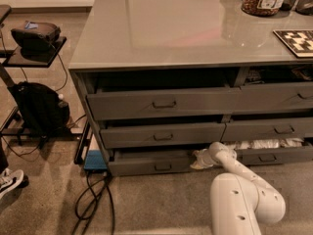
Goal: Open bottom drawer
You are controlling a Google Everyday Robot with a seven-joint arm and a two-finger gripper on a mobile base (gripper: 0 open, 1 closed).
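Six drawer fronts in that dark grey metal cabinet (161, 33), do you count the same?

Six, yes: three stacked on the left, three on the right, each with one small bail handle. The shallow dark grey metal bottom drawer (142, 168) is the lowest of the left three, and it seems pulled out only slightly.

Where is the pale two-finger gripper (199, 159)?

At the right end of the bottom drawer, well right of its central handle (163, 166). It is partly closed.

What could go wrong?

A pull from that end rather than the middle would likely skew the bottom drawer and jam it, or the gripper may slip off. Just right of the bottom drawer sits one similar grey drawer (274, 156) showing white bundles (264, 144). A stray hook there would open the wrong one.

Anything on the floor?

One flat blue box (95, 160) just left of the bottom drawer, and black cables (93, 199) looping in front of that; I count at least two. One white robot arm (244, 202) stands in front and to the right.
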